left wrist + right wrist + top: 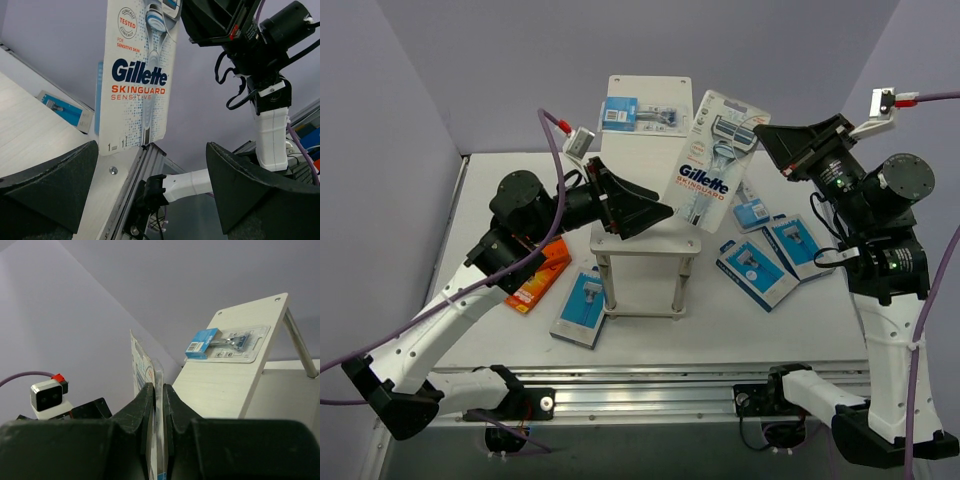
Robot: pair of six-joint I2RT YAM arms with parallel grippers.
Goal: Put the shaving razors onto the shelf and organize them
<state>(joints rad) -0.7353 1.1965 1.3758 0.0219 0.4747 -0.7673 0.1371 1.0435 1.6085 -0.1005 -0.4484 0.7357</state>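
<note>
The shelf (642,238) stands mid-table, its pale top also in the wrist views (30,125) (225,382). One clear blister razor pack (638,113) (227,342) (65,111) lies flat at its far end. My right gripper (763,138) (158,389) is shut on the top corner of a white Gillette Skinguard pack (715,165) (137,75) (142,365), held upright and tilted over the shelf's right side. My left gripper (655,208) (152,185) stands wide open by the shelf's near end, holding nothing, just short of the pack's lower edge.
An orange razor box (538,275) lies under the left arm, with a blue pack (582,305) beside the shelf legs. Three blue packs (757,270) (798,243) (752,212) lie right of the shelf. The right arm (265,50) looms beyond the pack.
</note>
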